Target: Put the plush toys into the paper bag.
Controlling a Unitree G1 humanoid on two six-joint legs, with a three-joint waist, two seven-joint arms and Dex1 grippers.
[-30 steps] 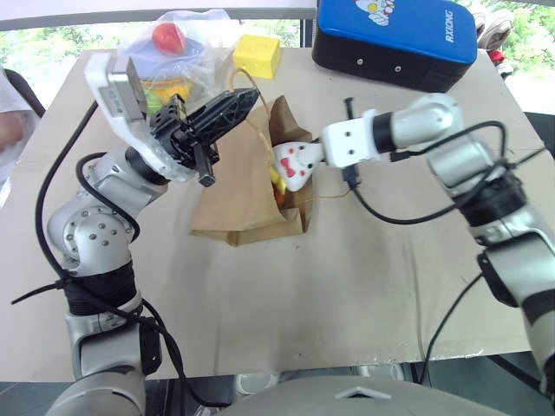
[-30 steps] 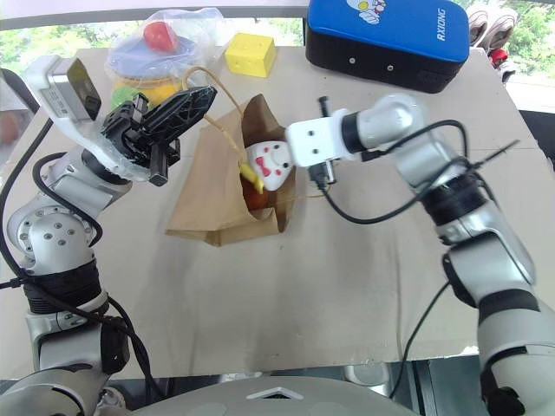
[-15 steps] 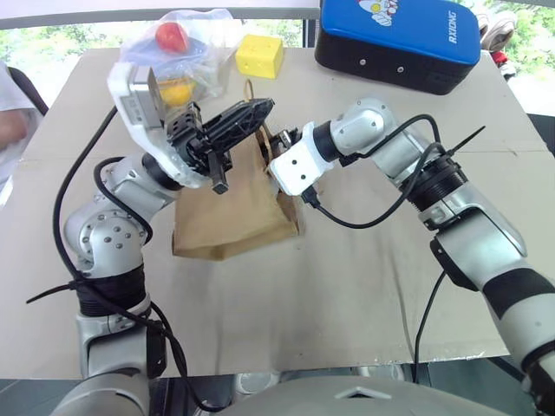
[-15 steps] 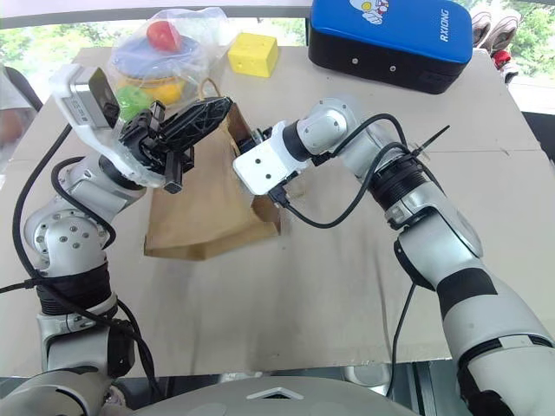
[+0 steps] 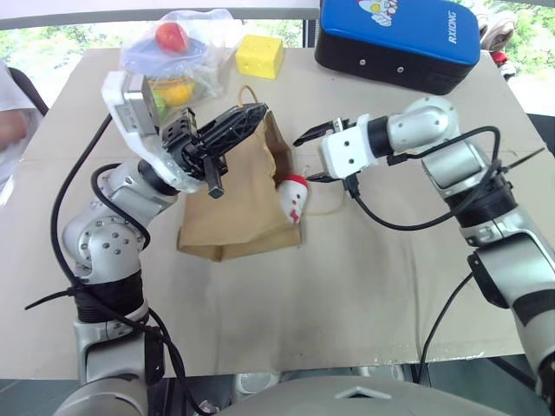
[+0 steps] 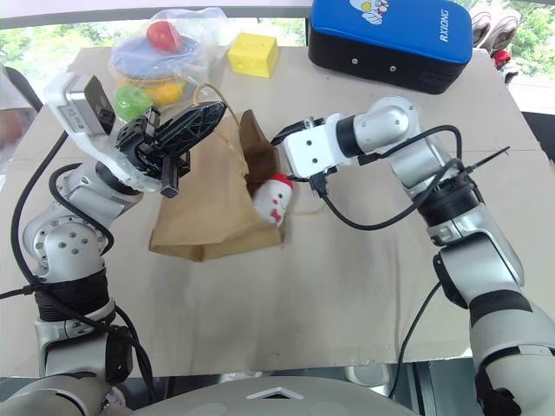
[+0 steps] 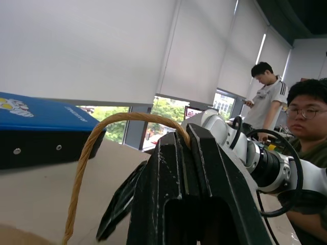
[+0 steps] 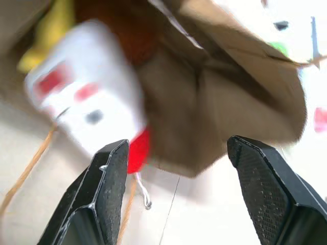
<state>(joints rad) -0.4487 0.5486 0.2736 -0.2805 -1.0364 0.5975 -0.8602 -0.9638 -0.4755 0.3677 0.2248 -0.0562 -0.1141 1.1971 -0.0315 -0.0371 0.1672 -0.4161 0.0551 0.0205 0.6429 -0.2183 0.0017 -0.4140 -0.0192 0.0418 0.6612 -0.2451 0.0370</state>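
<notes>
Left gripper [image 5: 245,117] clamping the bag's handle [image 7: 91,148] at frame centre, white toy [image 5: 293,198] lying in the bag [image 5: 234,208] mouth, right gripper [image 5: 314,154] hovering spread apart just beside it, over the desk [image 5: 364,286].

Brown paper bag [image 5: 234,208], white-and-red plush toy [image 5: 293,196], yellow block [image 5: 259,55], blue case [image 5: 395,35].

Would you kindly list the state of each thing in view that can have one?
paper bag: lying on the table, mouth held open by its handle
white plush toy: in the bag's mouth, partly sticking out
left gripper: shut on the bag's handle
right gripper: open, empty
blue case: closed
</notes>
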